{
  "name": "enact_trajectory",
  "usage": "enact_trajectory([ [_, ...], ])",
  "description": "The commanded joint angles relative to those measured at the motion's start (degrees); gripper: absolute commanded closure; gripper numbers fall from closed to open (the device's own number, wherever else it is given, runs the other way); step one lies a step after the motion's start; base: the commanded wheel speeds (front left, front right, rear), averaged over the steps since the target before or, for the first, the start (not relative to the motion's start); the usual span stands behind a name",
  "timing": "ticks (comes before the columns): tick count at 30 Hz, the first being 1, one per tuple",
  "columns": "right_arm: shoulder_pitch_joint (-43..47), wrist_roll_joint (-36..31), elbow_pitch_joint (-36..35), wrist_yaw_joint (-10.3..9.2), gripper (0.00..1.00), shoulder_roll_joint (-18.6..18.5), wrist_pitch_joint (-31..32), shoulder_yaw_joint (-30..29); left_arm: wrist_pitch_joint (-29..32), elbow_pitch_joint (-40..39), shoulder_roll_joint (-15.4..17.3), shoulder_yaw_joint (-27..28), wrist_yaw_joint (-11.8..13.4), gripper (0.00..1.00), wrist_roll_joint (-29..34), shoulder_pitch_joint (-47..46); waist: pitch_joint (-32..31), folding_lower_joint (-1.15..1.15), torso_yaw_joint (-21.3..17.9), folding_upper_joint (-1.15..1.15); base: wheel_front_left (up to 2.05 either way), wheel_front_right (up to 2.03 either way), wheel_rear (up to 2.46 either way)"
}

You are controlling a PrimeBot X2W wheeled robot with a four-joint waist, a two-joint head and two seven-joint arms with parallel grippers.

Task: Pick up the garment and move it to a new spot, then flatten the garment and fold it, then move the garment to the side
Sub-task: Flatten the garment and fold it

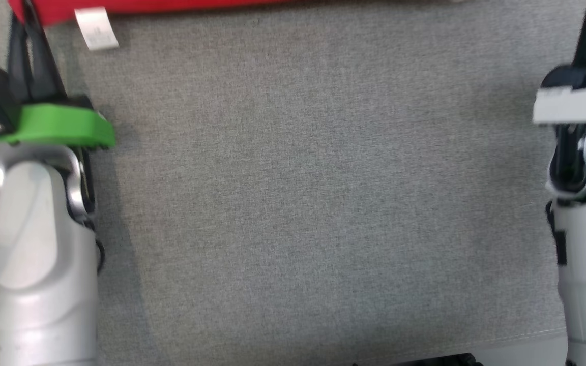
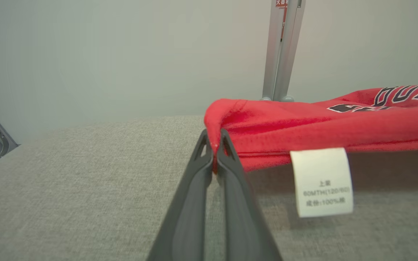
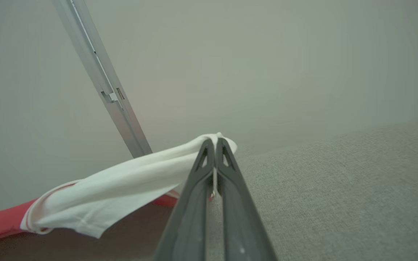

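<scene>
Left gripper point(image 2: 214, 145) pinches the red garment point(image 2: 303, 123) at its edge; right gripper point(image 3: 215, 148) pinches a white part of it, holding it stretched just above the grey table point(image 1: 323, 203). If one thin pinch slips, that side can drop and wrinkle. Behind stands a pale wall point(image 2: 122, 54); a small label point(image 2: 321, 181) dangles.

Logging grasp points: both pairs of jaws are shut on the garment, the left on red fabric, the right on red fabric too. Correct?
Not the right: the right wrist view shows the right gripper shut on a white part of the garment, not red. The left gripper does hold red fabric.
</scene>
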Motion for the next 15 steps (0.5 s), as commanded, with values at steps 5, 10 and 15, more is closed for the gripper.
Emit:
enact_trajectory([
  [5, 8.49, 1.36, 1.70, -0.16, 1.00, 0.76, -0.19, -0.56, 0.01, 0.53, -1.19, 1.93, -1.07, 1.00, 0.71, 7.59, -8.18, 0.00, -0.67, 0.00, 0.00, 0.00, 0.00],
  [10, 15.05, 1.57, 3.07, -0.17, 1.00, 1.18, -0.19, 0.53, 0.01, 1.21, -2.21, 3.22, -1.52, 1.00, 1.01, 13.17, -13.19, 0.00, -0.72, 0.00, 0.00, 0.00, 0.00],
  [15, 21.80, 1.96, 4.74, -0.16, 1.00, 1.91, -0.19, 1.69, 0.00, 2.38, -2.68, 3.30, -2.23, 1.00, 1.57, 18.88, -18.84, 0.00, -1.05, 0.00, 0.00, 0.00, 0.00],
])
